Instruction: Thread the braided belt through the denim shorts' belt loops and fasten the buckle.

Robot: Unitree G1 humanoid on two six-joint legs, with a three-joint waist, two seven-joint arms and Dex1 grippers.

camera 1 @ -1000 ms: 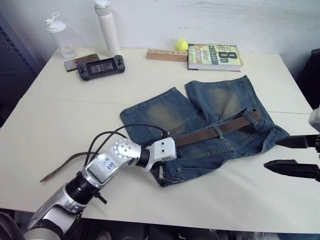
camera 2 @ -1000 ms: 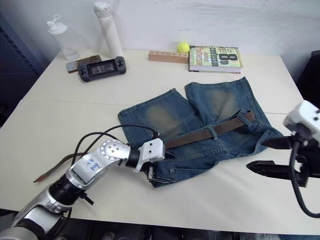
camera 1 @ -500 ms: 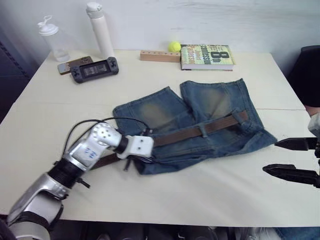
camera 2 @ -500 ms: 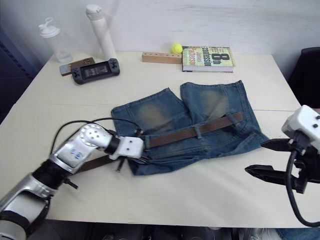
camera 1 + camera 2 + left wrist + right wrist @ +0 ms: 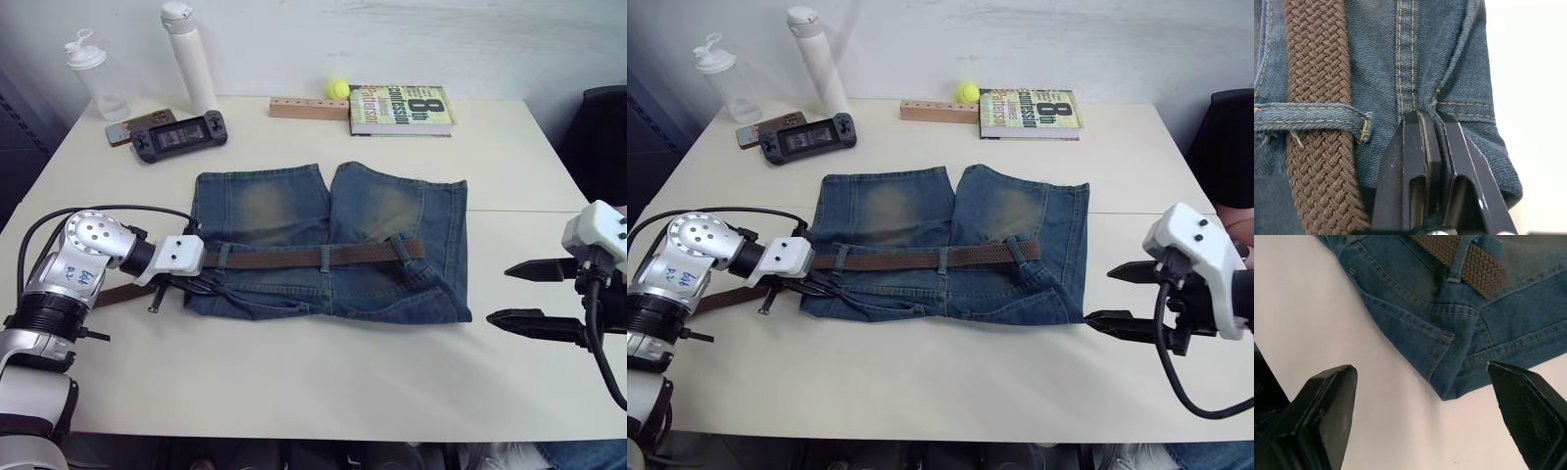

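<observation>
I am watching my left claw pinching the denim shorts at their left end, its two black fingers pressed shut on a fold of waistband fabric just beside the braided belt. From that claw the belt's long axis is running straight across toward my right, lying along the waistband and passing under the belt loops I can make out, one near my left claw, one at the middle and one further right. A short tail of the belt is trailing out past the shorts behind the left arm, onto the bare surface; I cannot make out the buckle from here. The belt's other end is stopping just past the right-hand loop, short of the shorts' right edge. My right claw is hovering wide open, gripping nothing, above the surface just off the shorts' right-hand corner, so that end of the belt is lying up and to the left of it, a short reach away. I am judging the right arm to be the nearer one for taking that end. Further back, a book, a tennis ball, a handheld game console and two bottles are standing well apart from the work.
</observation>
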